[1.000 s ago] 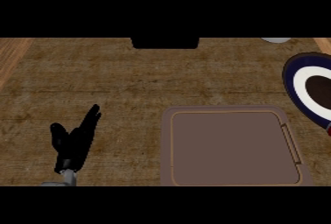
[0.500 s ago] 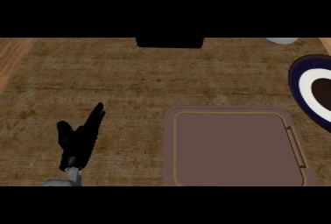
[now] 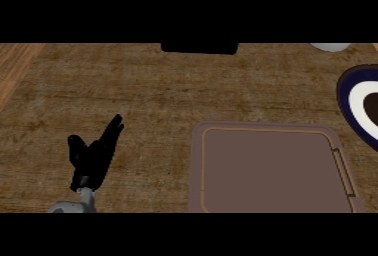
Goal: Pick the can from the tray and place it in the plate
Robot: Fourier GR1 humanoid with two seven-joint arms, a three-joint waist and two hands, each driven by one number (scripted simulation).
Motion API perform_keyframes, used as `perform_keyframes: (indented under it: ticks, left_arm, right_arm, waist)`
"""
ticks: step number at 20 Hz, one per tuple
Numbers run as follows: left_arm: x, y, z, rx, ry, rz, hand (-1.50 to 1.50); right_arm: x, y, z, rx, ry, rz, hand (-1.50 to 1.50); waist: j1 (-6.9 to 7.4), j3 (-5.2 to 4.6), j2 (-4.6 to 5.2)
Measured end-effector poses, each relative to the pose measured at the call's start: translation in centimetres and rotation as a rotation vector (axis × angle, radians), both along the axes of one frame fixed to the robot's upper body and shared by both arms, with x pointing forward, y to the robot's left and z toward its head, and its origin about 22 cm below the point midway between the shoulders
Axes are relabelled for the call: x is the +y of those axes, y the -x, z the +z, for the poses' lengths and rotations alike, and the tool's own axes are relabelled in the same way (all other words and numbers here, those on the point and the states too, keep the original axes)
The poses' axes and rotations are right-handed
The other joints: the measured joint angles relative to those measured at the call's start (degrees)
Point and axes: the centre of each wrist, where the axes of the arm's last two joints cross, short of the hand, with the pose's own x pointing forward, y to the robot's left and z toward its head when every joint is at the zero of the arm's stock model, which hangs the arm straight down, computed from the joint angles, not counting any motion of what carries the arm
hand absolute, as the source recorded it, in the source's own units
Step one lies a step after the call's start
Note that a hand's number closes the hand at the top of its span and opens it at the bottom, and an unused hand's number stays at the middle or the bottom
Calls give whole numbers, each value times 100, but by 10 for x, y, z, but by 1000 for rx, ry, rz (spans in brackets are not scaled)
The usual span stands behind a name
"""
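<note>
The left hand (image 3: pixel 94 155) shows at the lower left of the frame, resting over the bench (image 3: pixel 148 90) with its fingers (image 3: pixel 111 132) straight and held close together, pointing toward the upper right, thumb set apart, holding nothing. The right hand is not in view. The tray (image 3: pixel 269 167) lies at the lower centre-right, a brownish rectangle with a raised lip and a slim handle along its right side; its floor shows bare. The plate (image 3: pixel 354 107), dark-rimmed with a white ring and dark centre, is cut by the right edge of the frame, just beyond the tray's upper right corner. The can cannot be seen anywhere: not on the tray, not on the visible part of the plate, not on the bench. I therefore cannot tell where it stands, nor judge whether the pick has been done. If the can is carried out of view, the next move would call for bringing it over the plate's centre and setting it down upright. A dark block (image 3: pixel 199 48) sits at the top centre and a pale round object (image 3: pixel 330 47) at the upper right. No brand, label or writing is readable on anything.
</note>
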Motion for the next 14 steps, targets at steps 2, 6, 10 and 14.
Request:
perform_keyframes:
  ticks: [2, 6, 10, 14]
  left_arm:
    - [-1, 0, 1, -8, -6, -9, 0]
    - [-4, -3, 2, -11, 1, -21, 0]
    - [-4, -4, 2, -8, 8, -24, 0]
    - [-2, -2, 1, -4, 8, -16, 0]
  right_arm:
    - [-1, 0, -5, 98, 39, 18, -150]
    - [1, -5, -12, 203, 48, 87, -150]
    - [12, -18, -15, 175, -5, 175, -150]
    - [13, -23, -15, 55, -103, 228, -150]
  waist:
    - [63, 4, 28]
    - [111, 16, 58]
    - [114, 26, 63]
    - [58, 32, 54]
